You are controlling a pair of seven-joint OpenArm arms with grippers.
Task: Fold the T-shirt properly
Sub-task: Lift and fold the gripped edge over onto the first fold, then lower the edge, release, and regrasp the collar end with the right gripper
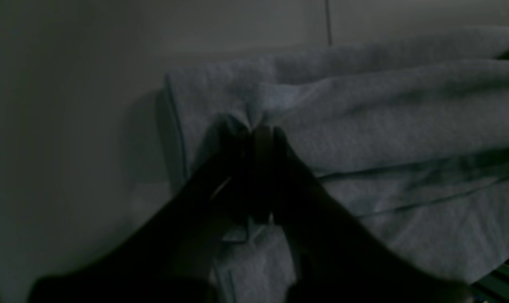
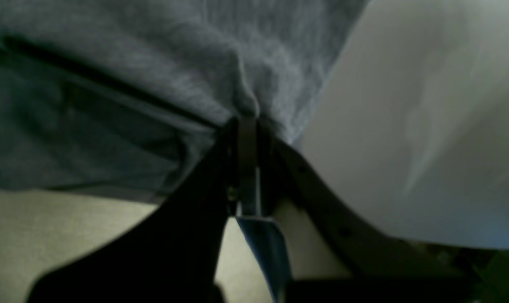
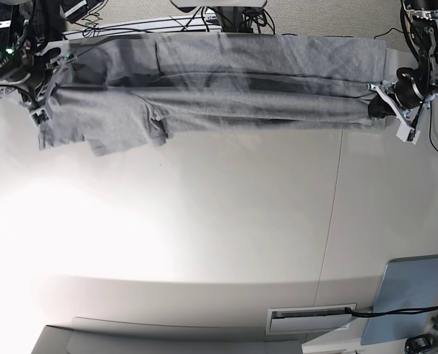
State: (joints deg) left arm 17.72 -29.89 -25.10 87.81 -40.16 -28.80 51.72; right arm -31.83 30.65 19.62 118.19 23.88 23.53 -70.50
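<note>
Grey T-shirt [image 3: 226,81] stretched sideways along the far edge of the white surface [image 3: 204,243], folded lengthwise into a long band, one sleeve hanging loose toward the near side at the base view's left end. Left claw [image 1: 254,128] clamped on a pinch of cloth at the hem end, jaws together with fabric bunched between them. Right claw [image 2: 248,120] likewise clamped on a fold of the shirt at the opposite end, near the sleeve, cloth gathered into a small peak at the tips.

Likely trouble from here: only a small nip of fabric in each claw, so a hard pull apart could slip the cloth free or drop one end, leaving the band skewed. Uneven travel of the two arms would twist the fold line. Loose sleeve could drag and crumple under the body on the next fold. Upper layer looks fairly taut and smooth along the middle, but any sag could set creases into the finished fold. Shirt very close to the far edge; a push that way might tip part of it off.

Surface white and smooth, strong glare on the near left, a seam running down the right part. Blue-grey board [image 3: 409,299] at the near right corner, cables [image 3: 167,26] and floor beyond the far edge.
</note>
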